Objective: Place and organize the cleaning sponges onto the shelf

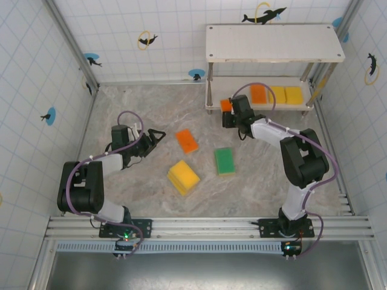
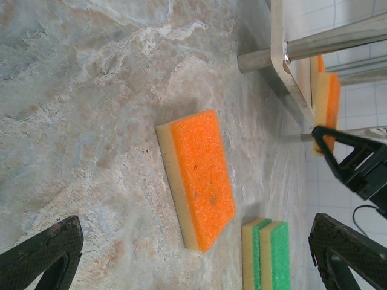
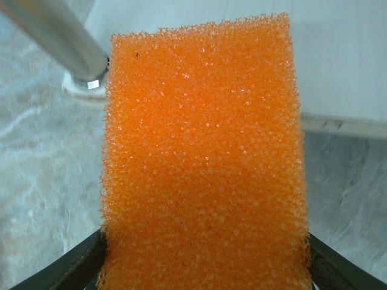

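The shelf (image 1: 275, 42) stands at the back right; its lower board (image 3: 344, 54) carries an orange sponge (image 1: 259, 93) and two yellow sponges (image 1: 286, 95). My right gripper (image 1: 228, 112) is shut on another orange sponge (image 3: 202, 163), held at the lower board's left end beside the silver leg (image 3: 54, 36). My left gripper (image 1: 158, 136) is open and empty, low over the table. Ahead of it an orange sponge (image 2: 199, 178) lies flat, with green sponges (image 2: 269, 254) beyond. A yellow stack (image 1: 183, 176) lies in the table's middle.
Tiled walls enclose the marbled table (image 1: 139, 109) on the left, back and right. The shelf's metal legs (image 2: 314, 45) stand on the table beside my right gripper. Both arm bases sit on the rail (image 1: 205, 226) along the near edge.
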